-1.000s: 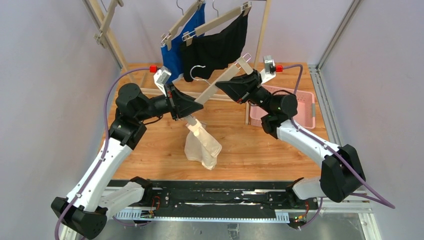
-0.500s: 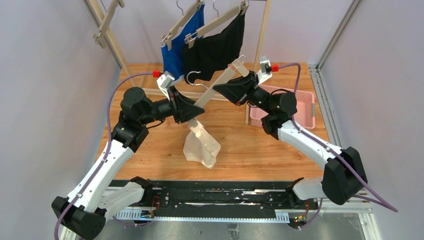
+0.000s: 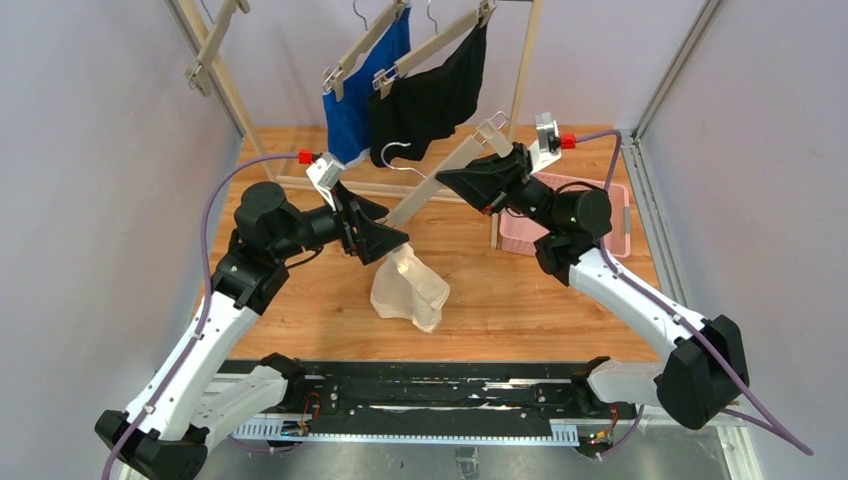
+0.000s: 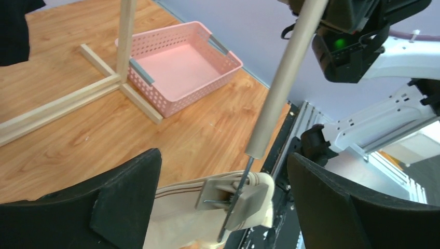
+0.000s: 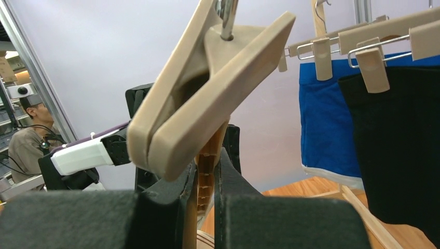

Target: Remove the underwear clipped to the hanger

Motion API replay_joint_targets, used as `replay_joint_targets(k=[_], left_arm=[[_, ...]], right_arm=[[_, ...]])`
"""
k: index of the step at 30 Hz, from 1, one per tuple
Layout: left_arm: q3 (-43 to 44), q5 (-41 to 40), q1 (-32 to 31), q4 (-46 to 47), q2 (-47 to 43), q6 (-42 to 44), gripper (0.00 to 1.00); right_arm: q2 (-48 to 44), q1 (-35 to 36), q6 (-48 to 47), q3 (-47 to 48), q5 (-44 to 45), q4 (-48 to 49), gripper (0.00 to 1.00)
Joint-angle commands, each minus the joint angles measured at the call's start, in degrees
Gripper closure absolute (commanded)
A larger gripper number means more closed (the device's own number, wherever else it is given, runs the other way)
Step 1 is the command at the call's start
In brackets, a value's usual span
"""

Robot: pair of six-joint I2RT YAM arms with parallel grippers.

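My right gripper is shut on the bar of a beige clip hanger held slanted above the table. The cream underwear hangs from the hanger's lower clip, its waistband still pinched there. My left gripper stands open around that clip, fingers well apart on either side and touching nothing. In the right wrist view the right gripper pinches the hanger bar, with the free upper clip just above. The blue underwear and the black underwear hang clipped on the rack.
A pink basket sits at the back right of the wooden table, beside a wooden rack post. The rack's base bars cross the table behind the arms. A person sits beyond the cell.
My left gripper has opened from shut at the lower clip and shifted slightly toward the front. The right arm has moved the hanger a little toward the right; the cream underwear still hangs.
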Motion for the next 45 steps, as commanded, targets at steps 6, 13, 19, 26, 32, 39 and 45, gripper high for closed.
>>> replay_joint_targets(k=[6,13,19,26,32,39,45], left_arm=[[2.76,-1.73,-0.41,-2.94,-0.86,2.31,0.02],[2.84,1.98,-0.41,-1.87,0.69,0.4,0.88],[2.4,3.56,-0.41,0.56,-0.39,-0.45,0.74],[2.4,6.33,-0.41,8.42,0.63,-4.7,0.45],[2.2,8.24,-0.41,11.39,3.01,-7.12,0.5],[0.96,10.93,-0.41,14.31,4.52,-9.23,0.81],[1.32,12.21,-0.41,14.29,4.25,-10.1,1.0]], right_arm=[[-3.33,0.52,-0.33,-1.2,-0.46,1.9,0.99],[-3.56,0.47,-1.06,-1.66,0.07,0.99,0.99],[-3.25,0.5,-1.99,-1.03,0.33,0.12,0.99],[-2.27,0.49,-0.31,-0.49,-0.6,1.81,1.0],[-2.77,0.54,-0.55,-1.12,-0.04,1.55,1.0],[-2.68,0.48,-0.52,-0.87,0.25,1.66,1.0],[-3.11,0.53,-0.65,-1.71,1.14,1.59,0.99]])
